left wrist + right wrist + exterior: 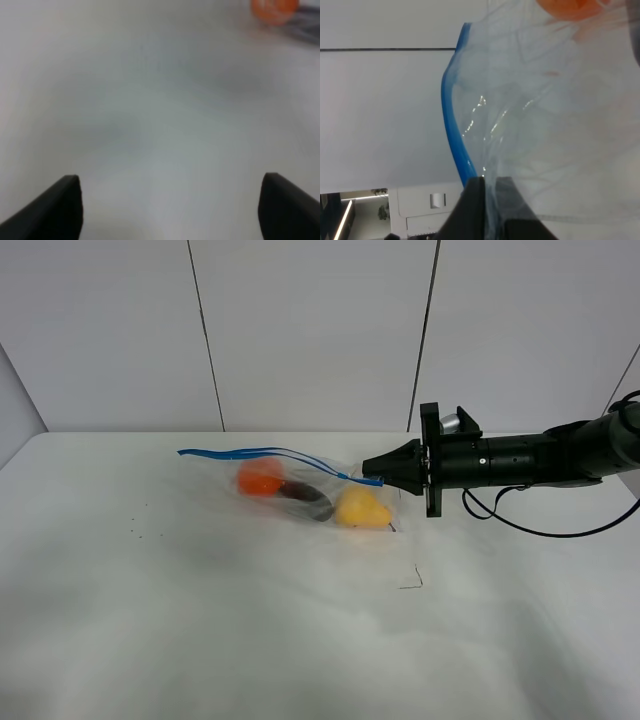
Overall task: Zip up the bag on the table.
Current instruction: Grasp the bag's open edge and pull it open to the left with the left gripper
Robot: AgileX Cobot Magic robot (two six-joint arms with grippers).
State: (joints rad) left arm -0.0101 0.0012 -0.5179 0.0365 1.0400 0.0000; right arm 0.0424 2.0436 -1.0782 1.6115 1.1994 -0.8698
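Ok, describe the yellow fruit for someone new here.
On the white table lies a clear bag with a blue zip. The yellow fruit is inside, at the end nearest the right hand. Its neighbours are a dark fruit and an orange fruit.

Exterior high: table (pixel 200 640) overlooked from near side, facing far wall (pixel 310 330). Right wrist: bag (pixel 290 480) seen at close range. Shared by all three views: orange fruit (pixel 260 478).

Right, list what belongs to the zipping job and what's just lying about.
Job: bag, blue zipper strip, right end effector shut on the bag, left end effector open, table.
Lying about: dark specks, thin dark scrap.
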